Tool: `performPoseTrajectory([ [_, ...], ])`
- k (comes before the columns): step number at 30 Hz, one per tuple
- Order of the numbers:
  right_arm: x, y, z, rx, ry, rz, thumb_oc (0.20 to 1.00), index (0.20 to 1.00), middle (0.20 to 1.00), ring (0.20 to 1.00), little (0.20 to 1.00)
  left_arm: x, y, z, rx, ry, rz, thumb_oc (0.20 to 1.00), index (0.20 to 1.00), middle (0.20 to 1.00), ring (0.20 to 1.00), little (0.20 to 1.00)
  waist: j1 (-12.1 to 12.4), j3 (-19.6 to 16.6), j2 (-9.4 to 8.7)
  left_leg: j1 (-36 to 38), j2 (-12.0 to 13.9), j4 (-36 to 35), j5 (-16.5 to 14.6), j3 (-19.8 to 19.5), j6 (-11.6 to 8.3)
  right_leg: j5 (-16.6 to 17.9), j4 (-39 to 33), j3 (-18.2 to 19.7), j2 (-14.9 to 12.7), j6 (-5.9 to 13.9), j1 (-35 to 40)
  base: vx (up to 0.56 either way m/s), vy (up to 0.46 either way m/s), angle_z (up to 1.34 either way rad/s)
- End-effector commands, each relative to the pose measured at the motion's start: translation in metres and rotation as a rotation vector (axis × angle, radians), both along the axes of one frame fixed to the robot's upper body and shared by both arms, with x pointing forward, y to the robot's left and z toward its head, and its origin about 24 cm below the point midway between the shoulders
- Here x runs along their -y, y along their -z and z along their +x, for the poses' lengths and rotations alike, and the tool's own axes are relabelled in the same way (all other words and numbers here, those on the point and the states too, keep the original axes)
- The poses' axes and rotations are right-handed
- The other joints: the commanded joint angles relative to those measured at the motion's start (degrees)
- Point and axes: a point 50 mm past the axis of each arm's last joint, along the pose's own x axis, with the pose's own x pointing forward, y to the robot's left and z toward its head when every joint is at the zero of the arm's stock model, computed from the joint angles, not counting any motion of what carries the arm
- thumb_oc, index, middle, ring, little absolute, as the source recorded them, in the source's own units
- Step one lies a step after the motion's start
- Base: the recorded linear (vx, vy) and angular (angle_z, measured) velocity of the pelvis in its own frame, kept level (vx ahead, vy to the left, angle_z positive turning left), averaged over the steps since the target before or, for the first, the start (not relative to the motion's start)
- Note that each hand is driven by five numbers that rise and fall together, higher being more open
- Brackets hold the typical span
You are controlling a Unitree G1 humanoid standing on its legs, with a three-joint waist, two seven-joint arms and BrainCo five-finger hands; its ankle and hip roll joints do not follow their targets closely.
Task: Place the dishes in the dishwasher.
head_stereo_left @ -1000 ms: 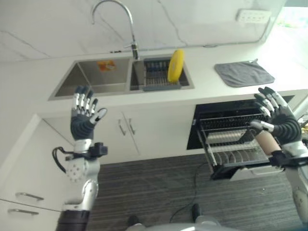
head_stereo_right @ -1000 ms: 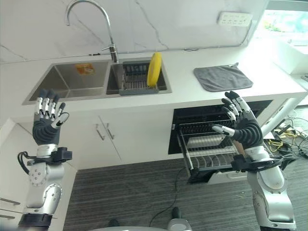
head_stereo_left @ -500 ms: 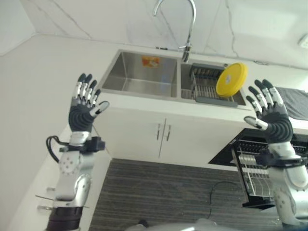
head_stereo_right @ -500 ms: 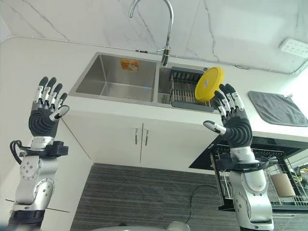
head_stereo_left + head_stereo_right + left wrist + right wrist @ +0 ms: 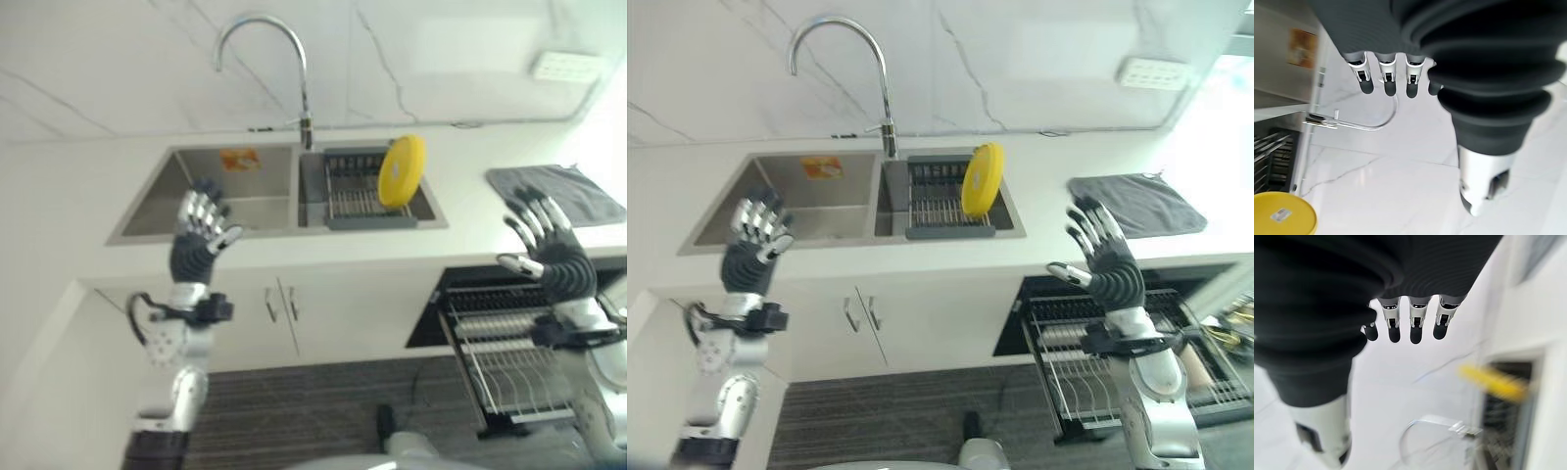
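Observation:
A yellow plate (image 5: pixel 402 171) stands on edge in a dark dish rack (image 5: pixel 351 196) in the right sink basin; the left wrist view catches its edge, the yellow plate (image 5: pixel 1281 215). Below the counter at the right, the dishwasher's lower rack (image 5: pixel 505 352) is pulled out and holds wire tines. My left hand (image 5: pixel 199 235) is raised in front of the left basin, fingers straight, holding nothing. My right hand (image 5: pixel 549 255) is raised above the pulled-out rack, fingers spread, empty. Both hands are well apart from the plate.
A chrome tap (image 5: pixel 269 59) arches over the double sink (image 5: pixel 211 191). A grey cloth (image 5: pixel 563 191) lies on the counter at the right. White cupboard doors (image 5: pixel 284 313) stand under the sink. A wall socket (image 5: pixel 566 67) sits at the upper right.
The camera has swung, so the whole scene has shifted. Both hands stay raised and open with nothing in them.

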Motion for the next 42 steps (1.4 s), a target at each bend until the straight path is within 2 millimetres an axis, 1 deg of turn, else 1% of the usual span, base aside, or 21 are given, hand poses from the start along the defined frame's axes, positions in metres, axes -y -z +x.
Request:
performPoseTrajectory([
  [1,-0.019,-0.04,0.003,0.202,-0.099,0.02,1.0,1.0,1.0,1.0,1.0,-0.007,-0.045,-0.002,0.181,0.016,0.114,1.0,1.0,1.0,1.0,1.0,-1.31,-0.97,-3.42,-1.81,-5.1,-1.44,1.62,0.04,3.08,-2.56,-0.96,2.5,-2.44,3.34,3.58,0.21,-0.364,-0.44],
  [2,-0.019,-0.04,0.003,0.2,-0.1,0.021,1.0,1.0,1.0,1.0,1.0,-0.008,-0.045,-0.002,0.181,0.017,0.112,1.0,1.0,1.0,1.0,1.0,-1.3,-0.98,-3.36,-1.74,-4.92,-1.44,1.72,0.26,2.96,-2.66,-0.96,2.63,-2.3,3.22,3.7,0.21,-0.378,-0.33],
  [7,-0.013,-0.038,0.0,0.181,-0.107,0.033,1.0,1.0,1.0,1.0,1.0,-0.01,-0.041,-0.007,0.198,0.027,0.101,1.0,1.0,1.0,1.0,1.0,-1.92,-0.86,-2.34,-2.11,-2.1,-0.6,6.62,2.43,1.07,-5.06,-0.96,4.31,0.37,1.37,5.72,0.1,-0.21,-0.06],
  [8,-0.012,-0.037,-0.001,0.169,-0.131,0.048,1.0,1.0,1.0,1.0,1.0,-0.012,-0.038,-0.01,0.196,0.026,0.099,1.0,1.0,1.0,1.0,1.0,-2.04,-0.84,-2.12,-2.84,-1.24,2.6,8.31,1.76,0.31,-5.78,-0.96,5.44,1.51,0.32,6.14,0.09,-0.173,0.0],
  [9,-0.011,-0.037,-0.001,0.167,-0.134,0.05,1.0,1.0,1.0,1.0,1.0,-0.012,-0.038,-0.01,0.196,0.026,0.099,1.0,1.0,1.0,1.0,1.0,-2.05,-0.85,-2.09,-3.14,-1.1,3.26,8.51,1.53,0.15,-5.86,-0.96,5.55,1.66,0.15,6.18,0.12,-0.212,0.0],
  [10,-0.011,-0.037,-0.001,0.176,-0.132,0.06,1.0,1.0,1.0,1.0,1.0,-0.009,-0.035,-0.014,0.202,0.037,0.109,1.0,1.0,1.0,1.0,1.0,-0.71,-0.36,-2.68,-8.21,-2.28,12.56,9.71,-2.8,0.08,-6.32,-0.96,6.66,2.34,-1.14,6.85,0.08,-0.111,0.11],
  [12,-0.012,-0.038,-0.001,0.187,-0.129,0.072,1.0,1.0,1.0,1.0,1.0,-0.008,-0.035,-0.016,0.21,0.042,0.124,1.0,1.0,1.0,1.0,1.0,-0.29,-0.02,-2.91,-9.4,-2.36,10.7,9.38,-2.56,0.4,-6.49,-0.96,6.72,2.04,-0.74,7.11,0.08,0.034,0.14],
  [13,-0.013,-0.04,0.0,0.21,-0.116,0.079,1.0,1.0,1.0,1.0,1.0,-0.006,-0.035,-0.017,0.219,0.054,0.126,1.0,1.0,1.0,1.0,1.0,0.21,0.45,-2.62,-10.4,-1.73,3.76,9.3,-0.97,0.19,-6.99,-0.96,5.99,1.4,0.02,7.5,0.07,0.178,0.2],
  [14,-0.012,-0.041,0.0,0.223,-0.102,0.075,1.0,1.0,1.0,1.0,1.0,-0.006,-0.036,-0.017,0.224,0.058,0.123,1.0,1.0,1.0,1.0,1.0,0.54,0.75,-2.46,-10.29,-1.57,0.4,10.34,-0.3,-0.11,-7.36,-0.96,5.3,0.82,0.47,7.92,0.08,0.288,0.24],
  [15,-0.013,-0.042,0.003,0.234,-0.086,0.077,1.0,1.0,1.0,1.0,1.0,-0.007,-0.038,-0.014,0.237,0.054,0.116,1.0,1.0,1.0,1.0,1.0,1.26,1.62,-2.55,-11.18,-1.44,-0.31,11.17,-1.87,-0.43,-7.69,-0.96,4.33,-0.56,0.96,8.71,0.04,0.274,0.25],
  [17,-0.011,-0.04,0.005,0.199,-0.056,0.083,1.0,1.0,1.0,1.0,1.0,-0.009,-0.038,-0.012,0.23,0.021,0.111,1.0,1.0,1.0,1.0,1.0,1.06,0.74,-2.42,-9.78,-1.97,-1.44,8.53,-2.52,-0.35,-7.53,-0.96,3.44,-1.78,1.7,8.48,0.04,0.309,-0.17],
  [19,-0.008,-0.036,0.001,0.159,-0.028,0.016,1.0,1.0,1.0,1.0,1.0,-0.012,-0.042,-0.01,0.232,0.018,0.118,1.0,1.0,1.0,1.0,1.0,0.41,-0.3,-2.41,-8.92,-2.47,-1.44,7.4,-1.7,-0.17,-7.15,-0.96,2.08,-2.7,2.39,8.54,0.05,0.244,-0.53],
  [23,-0.007,-0.031,0.001,0.133,-0.016,0.036,1.0,1.0,1.0,1.0,1.0,-0.008,-0.044,-0.004,0.236,0.014,0.151,1.0,1.0,1.0,1.0,1.0,-0.19,-0.96,-2.95,-8.39,-3.06,-1.44,6.53,-0.94,0.32,-6.35,-0.96,0.88,-3.74,3.28,8.32,0.03,0.127,-0.06],
  [29,-0.011,-0.038,0.009,0.177,0.023,0.094,1.0,1.0,1.0,1.0,1.0,-0.001,-0.049,0.001,0.234,0.022,0.15,1.0,1.0,1.0,1.0,1.0,0.48,-1.15,-3.41,-7.68,-4.07,-1.44,5.11,-0.31,1.9,-6.22,-0.96,0.63,-3.96,3.56,8.72,0.03,0.042,0.09],
  [34,-0.015,-0.045,0.009,0.232,-0.004,0.113,1.0,1.0,1.0,1.0,1.0,0.003,-0.051,0.003,0.24,0.036,0.162,1.0,1.0,1.0,1.0,1.0,0.67,-1.24,-3.7,-7.31,-3.42,-1.44,5.09,-0.29,2.14,-7.42,-0.5,1.22,-2.36,2.45,9.48,0.05,-0.125,0.09],
  [37,-0.023,-0.045,0.014,0.216,-0.086,0.142,1.0,1.0,1.0,1.0,1.0,0.0,-0.05,0.001,0.246,0.012,0.169,1.0,1.0,1.0,1.0,1.0,0.89,-1.25,-3.87,-6.17,-2.0,-1.44,6.33,0.95,0.98,-8.28,-0.67,2.78,-0.2,0.92,10.02,0.07,-0.23,-0.02],
  [38,-0.024,-0.047,0.016,0.214,-0.116,0.15,1.0,1.0,1.0,1.0,1.0,-0.001,-0.049,-0.002,0.251,0.003,0.166,1.0,1.0,1.0,1.0,1.0,1.5,-0.62,-4.14,-6.78,-1.2,1.87,8.23,1.15,-0.07,-8.43,-0.59,3.77,0.52,0.07,10.49,0.09,-0.274,-0.15],
  [39,-0.025,-0.048,0.017,0.215,-0.139,0.163,1.0,1.0,1.0,1.0,1.0,-0.003,-0.048,-0.005,0.259,-0.006,0.162,1.0,1.0,1.0,1.0,1.0,2.18,0.16,-4.65,-9.44,-0.72,9.03,9.62,0.18,-0.59,-8.42,-0.57,4.44,0.85,-0.92,10.95,0.05,-0.206,-0.2],
  [40,-0.026,-0.048,0.017,0.216,-0.145,0.167,1.0,1.0,1.0,1.0,1.0,-0.003,-0.048,-0.006,0.261,-0.01,0.161,1.0,1.0,1.0,1.0,1.0,2.28,0.35,-4.75,-11.05,-0.54,12.3,9.33,-0.62,-0.68,-8.37,-0.53,4.59,0.99,-1.25,10.92,0.07,-0.136,-0.26],
  [41,-0.027,-0.049,0.017,0.22,-0.152,0.162,1.0,1.0,1.0,1.0,1.0,-0.004,-0.046,-0.009,0.26,-0.021,0.159,1.0,1.0,1.0,1.0,1.0,3.4,1.22,-5.11,-14.81,-1.51,16.77,9.75,-3.64,-0.61,-8.35,-0.56,5.64,1.1,-1.62,11.85,0.13,0.019,-0.28],
  [42,-0.028,-0.049,0.017,0.228,-0.151,0.15,1.0,1.0,1.0,1.0,1.0,-0.006,-0.046,-0.011,0.26,-0.03,0.159,1.0,1.0,1.0,1.0,1.0,3.92,1.46,-4.82,-16.89,-2.12,12.89,9.1,-4.03,-0.44,-8.61,-0.87,5.88,1.02,-0.81,12.37,0.19,0.094,-0.3],
])
